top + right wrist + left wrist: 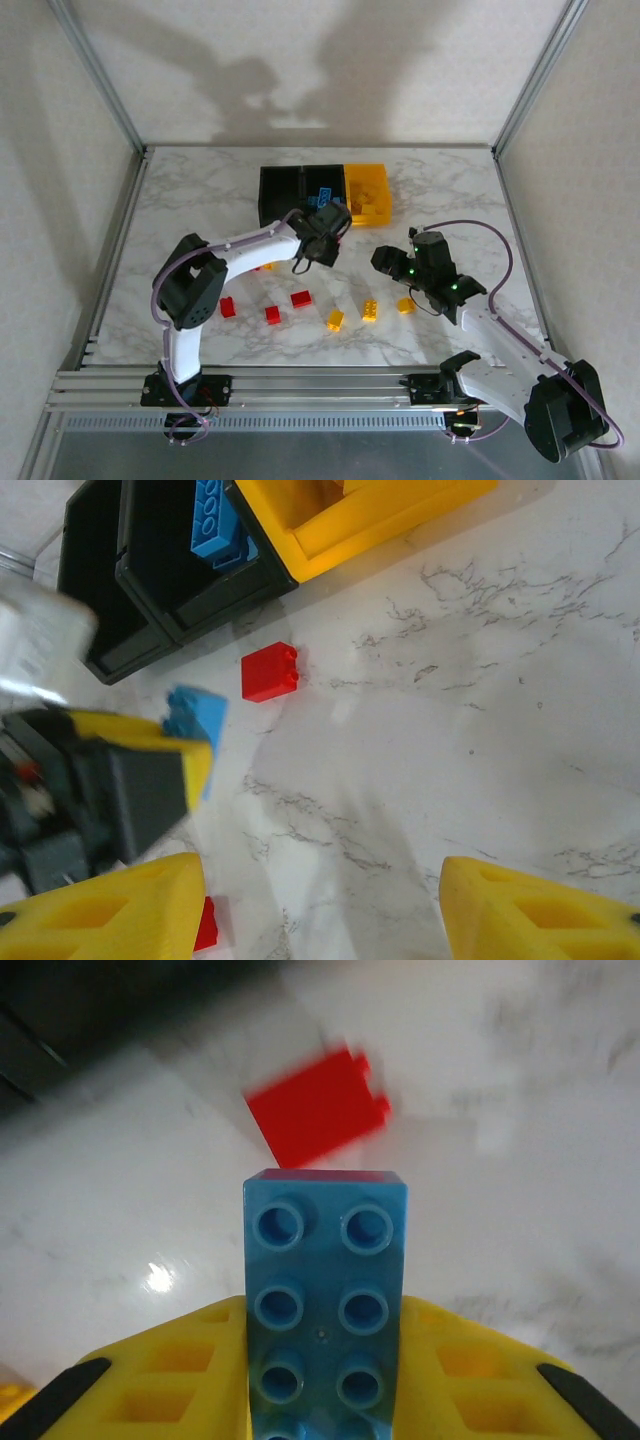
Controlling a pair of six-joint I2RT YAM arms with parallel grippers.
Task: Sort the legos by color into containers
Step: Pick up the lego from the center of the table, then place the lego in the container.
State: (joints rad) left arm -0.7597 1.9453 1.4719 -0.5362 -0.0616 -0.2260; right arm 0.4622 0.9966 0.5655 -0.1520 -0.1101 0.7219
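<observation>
My left gripper (325, 1365) is shut on a blue lego (325, 1290), which stands lengthwise between its yellow fingers. It hovers just in front of the containers (322, 190), a row of two black bins and one yellow bin (368, 192). A red lego (318, 1110) lies on the marble beyond its tip. My right gripper (315, 910) is open over bare marble with nothing between its fingers. From it I see the left gripper (130, 780) with the blue lego (195, 720), the red lego (269, 672), and blue legos (215, 520) in the middle black bin (175, 575).
Three red legos (272, 314) and three yellow legos (370, 310) lie in a loose row across the near half of the table. Yellow legos sit in the yellow bin. The left arm (240, 250) arches over the table's left centre. Metal frame posts (120, 120) border the table.
</observation>
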